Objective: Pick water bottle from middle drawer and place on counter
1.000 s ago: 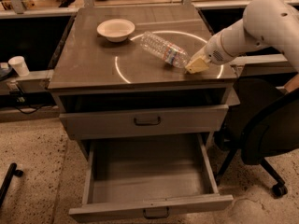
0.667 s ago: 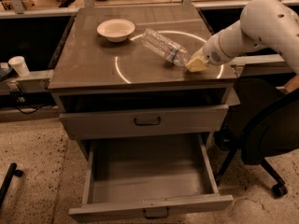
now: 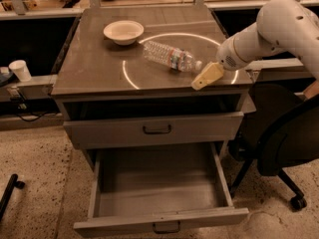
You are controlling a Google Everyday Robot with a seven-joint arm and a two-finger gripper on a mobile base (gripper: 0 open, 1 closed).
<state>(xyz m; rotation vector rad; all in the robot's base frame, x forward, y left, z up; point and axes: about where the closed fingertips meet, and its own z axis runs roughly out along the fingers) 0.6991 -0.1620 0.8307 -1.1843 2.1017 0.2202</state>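
Bottle (image 3: 169, 57) lies on its side on the bench (image 3: 89, 68), inside the bright light ring, cap pointing right and towards the front edge. It sits flat with nothing propping it, so it looks set down rather than carried. End effector (image 3: 207, 76) is at the bench's front-right corner, just beside the cap end, angled down-left. I can't tell from where I stand whether it's touching the cap, but it's released and open. The arm (image 3: 269, 34) reaches in from the right (probably to stay out of the open drawer's way). Drawer (image 3: 159, 183) is pulled fully out below, plain grey inside, nothing in it. The taller drawer above (image 3: 157, 128) is shut. Bowl (image 3: 123, 32) is at the back-left, well apart from the bottle. My read: the placing is basically done, and backing the arm away is what's left. Risk: a ribbed round bottle can roll towards the edge if nudged.
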